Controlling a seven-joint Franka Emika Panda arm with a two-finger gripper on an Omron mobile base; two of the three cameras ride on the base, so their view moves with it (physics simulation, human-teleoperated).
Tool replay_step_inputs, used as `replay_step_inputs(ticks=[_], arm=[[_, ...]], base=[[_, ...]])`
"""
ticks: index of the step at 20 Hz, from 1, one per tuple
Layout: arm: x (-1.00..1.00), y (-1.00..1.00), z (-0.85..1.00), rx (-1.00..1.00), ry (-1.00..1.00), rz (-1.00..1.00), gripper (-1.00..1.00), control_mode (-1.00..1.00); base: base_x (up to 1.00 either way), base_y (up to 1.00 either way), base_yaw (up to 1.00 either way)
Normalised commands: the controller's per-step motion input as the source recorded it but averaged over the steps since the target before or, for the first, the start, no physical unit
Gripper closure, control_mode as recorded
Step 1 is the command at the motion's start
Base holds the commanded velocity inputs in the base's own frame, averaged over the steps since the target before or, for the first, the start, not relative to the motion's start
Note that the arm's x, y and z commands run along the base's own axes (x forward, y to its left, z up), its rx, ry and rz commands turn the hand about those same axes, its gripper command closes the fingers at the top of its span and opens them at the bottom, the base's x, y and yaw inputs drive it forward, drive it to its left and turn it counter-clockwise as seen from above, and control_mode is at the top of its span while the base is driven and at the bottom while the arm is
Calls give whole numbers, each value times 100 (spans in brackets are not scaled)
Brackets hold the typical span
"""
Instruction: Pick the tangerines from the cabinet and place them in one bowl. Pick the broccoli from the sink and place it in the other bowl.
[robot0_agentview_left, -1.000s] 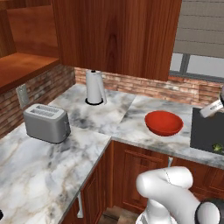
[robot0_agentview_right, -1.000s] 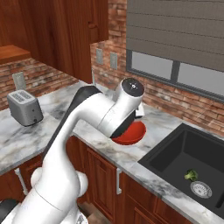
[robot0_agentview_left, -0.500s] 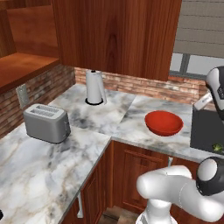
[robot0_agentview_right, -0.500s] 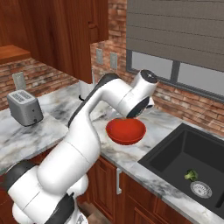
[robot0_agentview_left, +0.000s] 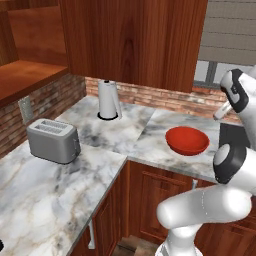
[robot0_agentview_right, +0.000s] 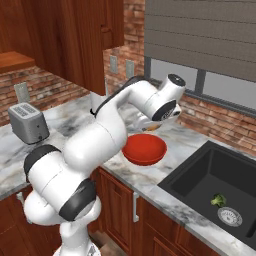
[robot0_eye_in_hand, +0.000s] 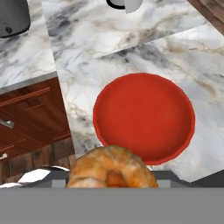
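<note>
Hand view, contents: one piece of bread (robot0_eye_in_hand: 111, 168), orange-tan, at the bottom of the frame, clamped in the closed gripper (robot0_eye_in_hand: 111, 177); fingertips hidden behind the bread. Beyond the bread, the red bowl (robot0_eye_in_hand: 144, 118), round, shallow, glossy, nothing inside. The bread overlaps the bowl's near rim in this view.

Landmark for all places: the red bowl (robot0_agentview_right: 144, 148).

- Marble counter (robot0_agentview_left: 125, 135): carries the bowl, close to the counter's front edge.
- Gripper: raised above the counter, at the bowl's far side in the right base view; the orange-tan bread (robot0_agentview_right: 152, 128) shows just under the hand.
- Sink (robot0_agentview_right: 210, 182): black, set in the counter beside the bowl, on the window side.
- Broccoli (robot0_agentview_right: 217, 200): small green clump on the sink floor next to the silver drain (robot0_agentview_right: 229, 216), well apart from the bowl.
- Paper towel roll (robot0_agentview_left: 108, 99): white, upright, against the brick wall, away from the bowl (robot0_agentview_left: 187, 140) along the counter.
- Toaster (robot0_agentview_left: 53, 140): silver, two slots, on the other leg of the counter, farther from the bowl than the paper towel roll.
- Cabinet (robot0_agentview_left: 132, 40): reddish-brown wood, on the wall above the paper towel roll.
</note>
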Motion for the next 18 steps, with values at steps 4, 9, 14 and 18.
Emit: replay_step_inputs(ticks=[4, 9, 14, 18], arm=[[58, 0, -27, -8, -2, -4, 100, -100], [4, 3, -26, -1, 0, 0, 100, -100], [4, 15, -38, 0, 2, 2, 100, -100], [1, 22, -27, 0, -1, 2, 100, -100]], base=[[0, 0, 0], [0, 0, 0], [0, 0, 0], [0, 0, 0]])
